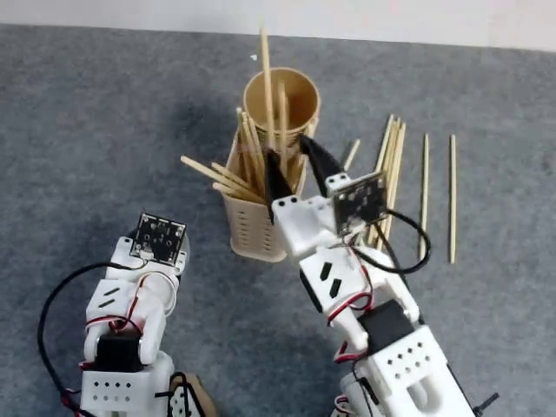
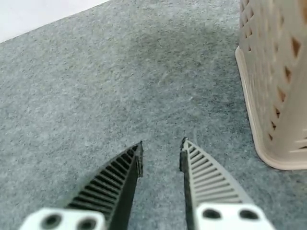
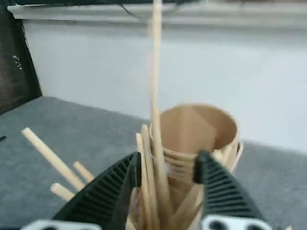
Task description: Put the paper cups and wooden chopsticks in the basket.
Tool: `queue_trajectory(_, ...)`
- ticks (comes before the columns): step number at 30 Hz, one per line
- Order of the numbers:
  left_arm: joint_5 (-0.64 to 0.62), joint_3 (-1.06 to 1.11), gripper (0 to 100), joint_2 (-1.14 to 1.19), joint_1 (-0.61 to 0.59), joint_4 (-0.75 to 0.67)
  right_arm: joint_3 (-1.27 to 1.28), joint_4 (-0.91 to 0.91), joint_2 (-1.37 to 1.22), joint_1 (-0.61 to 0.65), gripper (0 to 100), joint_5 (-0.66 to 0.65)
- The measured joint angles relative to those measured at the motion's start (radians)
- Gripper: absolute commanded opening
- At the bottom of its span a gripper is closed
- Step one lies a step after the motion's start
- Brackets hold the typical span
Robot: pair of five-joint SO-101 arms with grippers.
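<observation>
A beige slotted basket (image 1: 250, 228) stands on the grey carpet with stacked paper cups (image 1: 295, 91) upright in its far end and several wooden chopsticks (image 1: 217, 176) sticking out of it. My right gripper (image 1: 287, 148) hangs over the basket, open. In the right wrist view its jaws (image 3: 169, 158) straddle upright chopsticks (image 3: 156, 100) in front of the cups (image 3: 199, 127), without clamping them. My left gripper (image 2: 162, 143) is open just above bare carpet, with the basket (image 2: 276, 86) close beside it. More chopsticks (image 1: 387, 161) lie loose on the carpet beyond the right arm.
Two single chopsticks (image 1: 452, 198) lie apart at the far right of the carpet. The left arm's wrist board (image 1: 157, 239) sits left of the basket. A pale wall edge (image 1: 391, 22) runs along the back.
</observation>
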State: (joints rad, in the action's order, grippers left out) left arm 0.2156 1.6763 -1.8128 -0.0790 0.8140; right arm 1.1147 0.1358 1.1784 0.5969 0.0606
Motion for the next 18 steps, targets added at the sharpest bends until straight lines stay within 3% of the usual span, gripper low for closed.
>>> queue_trajectory(7,0.0,0.0,16,0.0,0.0,0.0,-0.084,0.12,0.006,0.0,21.7,0.037)
queue_trajectory(18,0.0,0.0,16,0.0,0.0,0.0,-0.64,0.858,-0.281,-0.187,21.9,0.153)
